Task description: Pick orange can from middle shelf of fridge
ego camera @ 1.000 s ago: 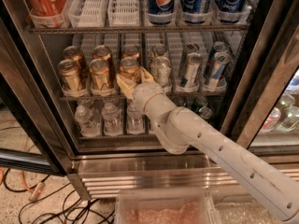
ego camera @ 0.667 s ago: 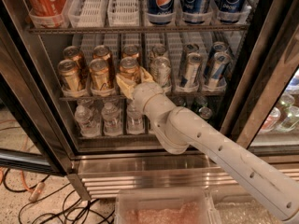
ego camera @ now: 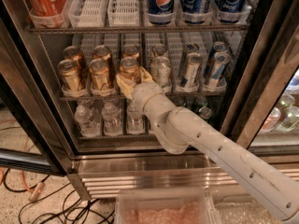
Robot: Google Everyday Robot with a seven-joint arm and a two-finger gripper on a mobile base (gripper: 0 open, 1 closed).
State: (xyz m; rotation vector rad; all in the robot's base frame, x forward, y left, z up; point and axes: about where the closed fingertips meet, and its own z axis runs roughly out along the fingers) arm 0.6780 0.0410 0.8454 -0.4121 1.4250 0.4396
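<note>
One shiny, silver-topped orange can point(ego camera: 129, 68) sits at the pincer point(ego camera: 134, 80) on the middle shelf point(ego camera: 187, 95); grip state cannot be told.

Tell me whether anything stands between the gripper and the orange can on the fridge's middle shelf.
Nothing visible does. The two-finger gripper is right at the shiny orange-bronze can at the wire middle shelf's front edge. A neighbouring orange can and a silver-green can stand beside it, not between.
</note>
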